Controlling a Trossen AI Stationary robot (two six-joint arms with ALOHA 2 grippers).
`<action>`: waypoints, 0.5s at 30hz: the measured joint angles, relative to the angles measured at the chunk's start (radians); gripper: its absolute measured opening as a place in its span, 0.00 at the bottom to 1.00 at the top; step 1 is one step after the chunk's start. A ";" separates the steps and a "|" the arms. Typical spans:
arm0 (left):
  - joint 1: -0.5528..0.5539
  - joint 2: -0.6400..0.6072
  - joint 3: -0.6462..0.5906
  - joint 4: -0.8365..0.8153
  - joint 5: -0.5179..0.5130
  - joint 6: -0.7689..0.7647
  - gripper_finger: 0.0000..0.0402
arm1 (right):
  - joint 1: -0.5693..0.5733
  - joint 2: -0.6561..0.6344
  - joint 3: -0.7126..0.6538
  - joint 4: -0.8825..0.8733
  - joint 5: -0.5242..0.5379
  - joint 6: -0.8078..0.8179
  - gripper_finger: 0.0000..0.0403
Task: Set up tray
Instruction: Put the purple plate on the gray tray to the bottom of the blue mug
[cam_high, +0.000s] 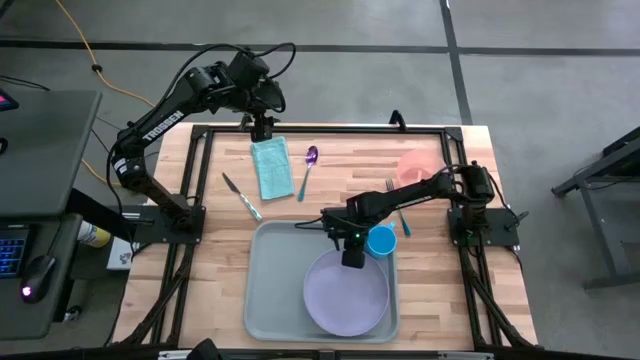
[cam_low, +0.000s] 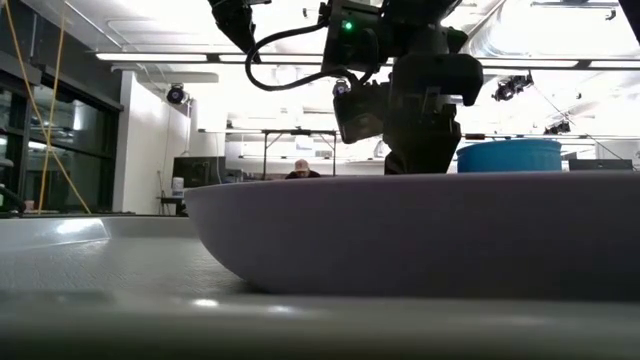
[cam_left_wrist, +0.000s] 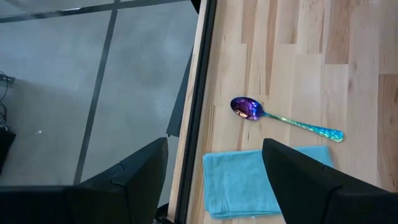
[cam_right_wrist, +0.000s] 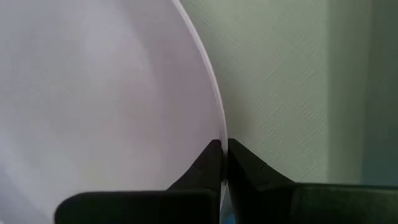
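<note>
Tray (cam_high: 268, 300), pale grey-green, lying flat on the near half of the wooden tabletop (cam_high: 440, 160), between the 2 arm bases. Carrying a round lavender plate (cam_high: 345, 293) in its right part and a blue cup (cam_high: 381, 241) at its far right corner. Right gripper (cam_high: 352, 258) low over the tray, at the plate's far rim, just beside the cup; fingers (cam_right_wrist: 208, 163) pressed together on the plate's thin edge, seen edge-on in the right wrist view with the tray's textured floor beside it. Left gripper (cam_high: 262, 126) well apart from the tray, up at the far edge of the tabletop, hovering over the far end of a folded teal napkin (cam_high: 271, 167); fingers (cam_left_wrist: 305, 171) spread wide, nothing between them. Iridescent spoon (cam_left_wrist: 283, 118) just beside the napkin, a knife (cam_high: 242, 196) on the napkin's other side, a fork (cam_high: 398, 212) near the cup, a pink bowl (cam_high: 418, 166) toward the far right. Person seated far back in the room in the low view.
</note>
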 joint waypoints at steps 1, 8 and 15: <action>0.000 0.000 0.000 0.000 0.000 0.000 0.73 | 0.000 0.000 0.000 0.000 -0.002 0.000 0.00; 0.000 0.000 0.000 -0.016 0.000 0.000 0.73 | -0.002 0.000 0.000 -0.007 -0.005 0.001 0.00; 0.000 0.000 0.000 -0.018 0.000 0.001 0.73 | -0.012 0.000 0.000 0.007 -0.053 0.000 0.00</action>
